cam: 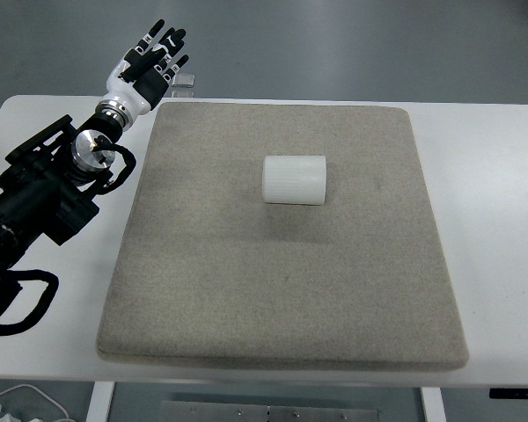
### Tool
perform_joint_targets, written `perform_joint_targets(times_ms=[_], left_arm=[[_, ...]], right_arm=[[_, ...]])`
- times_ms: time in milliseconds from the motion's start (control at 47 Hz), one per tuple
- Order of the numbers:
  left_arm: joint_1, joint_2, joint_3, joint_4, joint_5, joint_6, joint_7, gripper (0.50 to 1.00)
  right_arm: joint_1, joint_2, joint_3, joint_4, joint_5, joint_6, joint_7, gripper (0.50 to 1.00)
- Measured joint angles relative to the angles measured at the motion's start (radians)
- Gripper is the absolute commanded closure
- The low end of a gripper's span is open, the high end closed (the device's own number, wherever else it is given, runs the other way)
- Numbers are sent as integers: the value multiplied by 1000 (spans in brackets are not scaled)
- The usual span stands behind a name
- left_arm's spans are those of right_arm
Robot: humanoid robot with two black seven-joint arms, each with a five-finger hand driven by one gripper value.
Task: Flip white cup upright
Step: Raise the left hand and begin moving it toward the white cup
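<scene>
A white ribbed cup (294, 179) lies on its side near the middle of a beige felt mat (282, 290), a little toward the far edge. My left hand (155, 58) hovers past the mat's far left corner, well away from the cup, with its fingers spread and nothing held. Its black arm (44, 198) runs in from the left edge along the mat's side. No right arm shows.
The mat covers most of a white table (484, 176). A small clear object (184, 81) shows just past the table's far edge by the left hand. Grey floor lies beyond the table's far edge. White cables (18, 400) hang at the lower left.
</scene>
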Motion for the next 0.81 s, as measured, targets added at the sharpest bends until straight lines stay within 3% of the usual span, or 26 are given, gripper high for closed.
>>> perform_joint_targets(times_ms=[809], left_arm=[[-20, 14, 0, 8, 2, -6, 0, 506]], right_arm=[[0, 0, 0, 0, 0, 0, 0, 570]])
